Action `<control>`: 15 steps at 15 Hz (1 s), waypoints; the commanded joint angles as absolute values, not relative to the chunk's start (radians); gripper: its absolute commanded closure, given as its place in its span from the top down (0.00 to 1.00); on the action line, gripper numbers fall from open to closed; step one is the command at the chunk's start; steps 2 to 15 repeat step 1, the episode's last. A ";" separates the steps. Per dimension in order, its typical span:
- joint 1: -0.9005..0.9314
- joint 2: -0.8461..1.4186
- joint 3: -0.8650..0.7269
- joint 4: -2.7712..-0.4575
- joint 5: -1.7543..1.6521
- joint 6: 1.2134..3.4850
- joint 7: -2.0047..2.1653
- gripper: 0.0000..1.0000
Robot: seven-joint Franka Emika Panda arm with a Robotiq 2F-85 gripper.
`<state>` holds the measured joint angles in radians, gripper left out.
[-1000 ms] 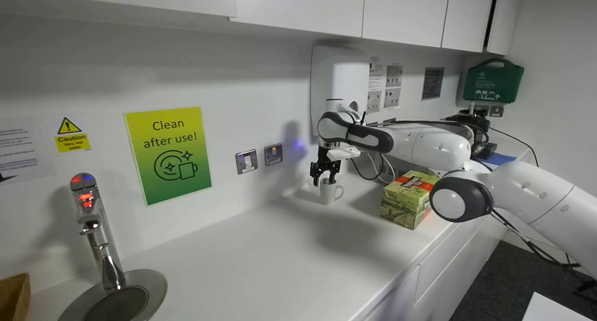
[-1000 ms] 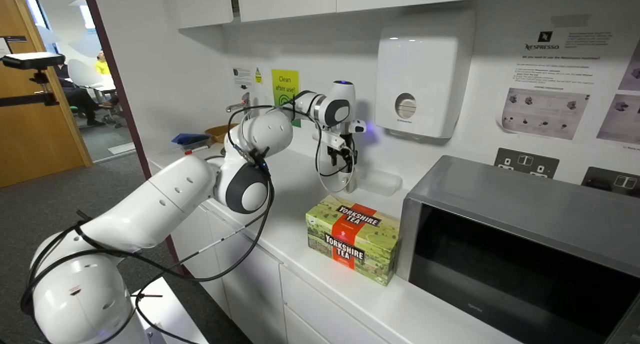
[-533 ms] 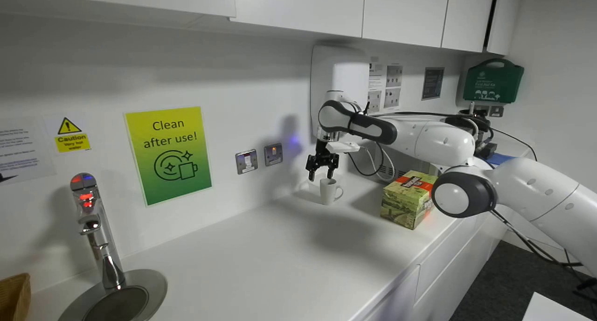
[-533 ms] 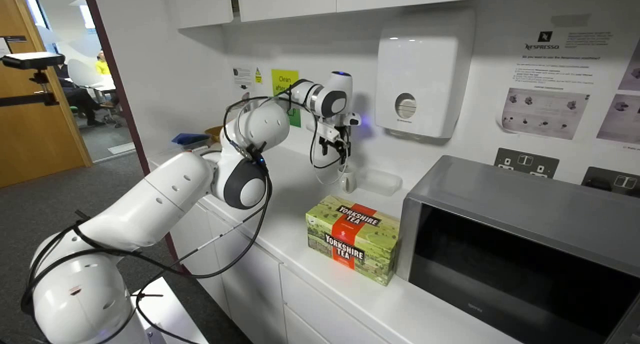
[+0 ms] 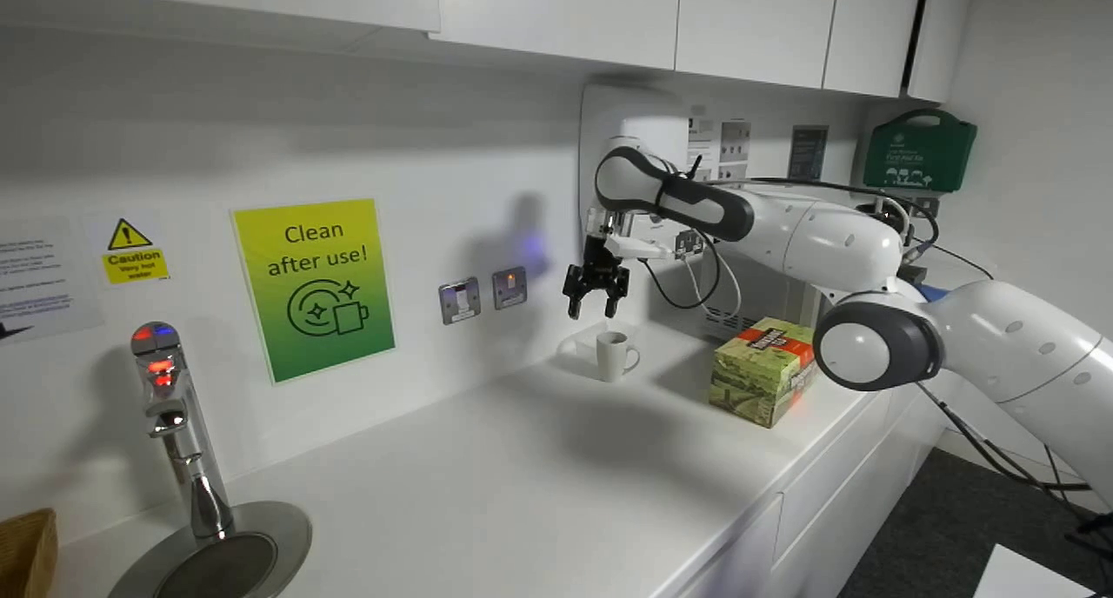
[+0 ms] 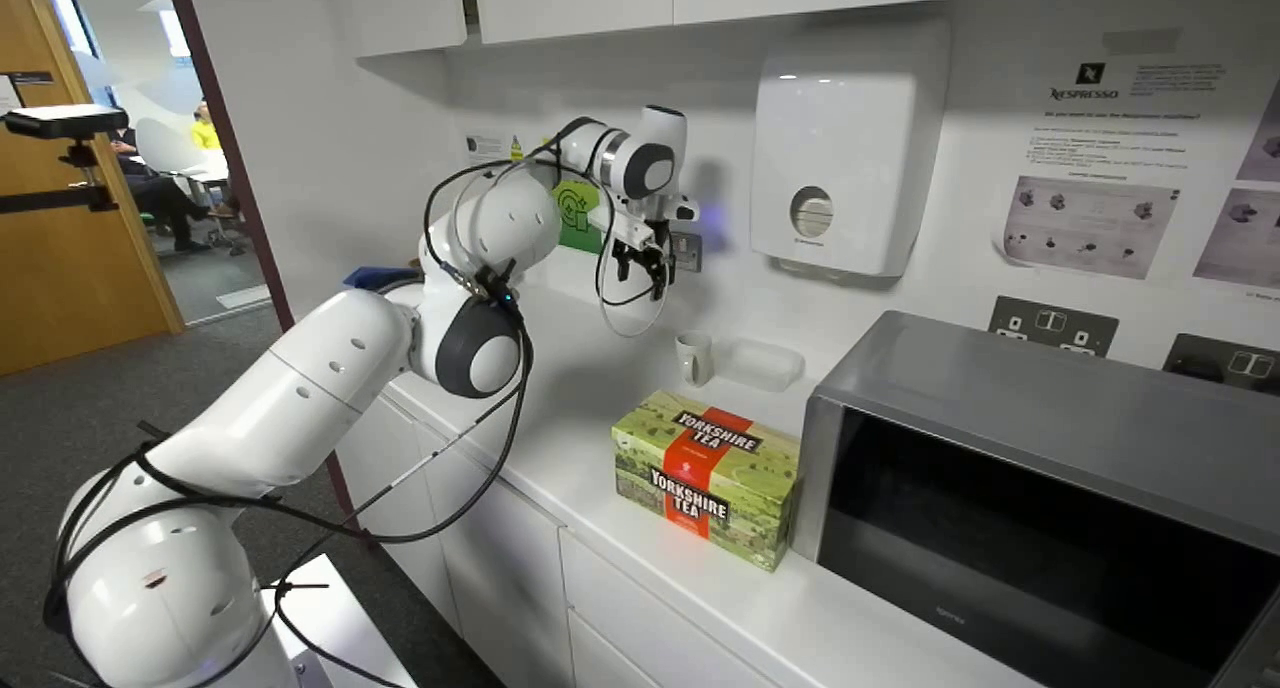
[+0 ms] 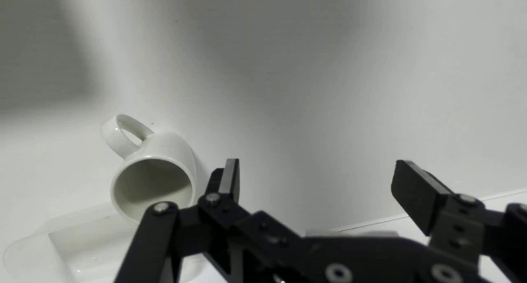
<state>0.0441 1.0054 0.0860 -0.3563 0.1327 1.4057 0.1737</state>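
Black two-fingered gripper [image 7: 317, 168]: fingers spread wide apart with nothing held between them, pointing down well above the long white counter [image 5: 487, 485]
White ceramic mug [image 5: 611, 357]: upright on the counter near the white wall [image 5: 435, 146], below the gripper and to one side, untouched; in the wrist view it shows left of the fingers, mouth towards the camera
Clear rectangular plastic tray [image 6: 760, 364]: just beside the mug; whether the two touch I cannot tell
Green-and-red cardboard tea box [image 6: 705, 478]: printed "Yorkshire Tea", on the counter apart from the mug
Grey metal microwave [image 6: 1000, 468]: black door, just beside the tea box
White plastic towel dispenser [image 6: 850, 148]: mounted on the wall above the counter
Yellow-and-green paper poster [image 5: 313, 289]: on the wall, reading "Clean after use!"
Chrome tap [image 5: 184, 450]: red lights on its head, standing at a round metal drain [image 5: 294, 528], well apart from the mug
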 commanded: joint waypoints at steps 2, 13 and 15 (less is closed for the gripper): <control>0.049 0.985 0.085 -0.382 0.133 1.405 0.183 1.00; 0.049 0.985 0.085 -0.382 0.133 1.405 0.183 1.00; 0.049 0.985 0.085 -0.382 0.133 1.405 0.183 1.00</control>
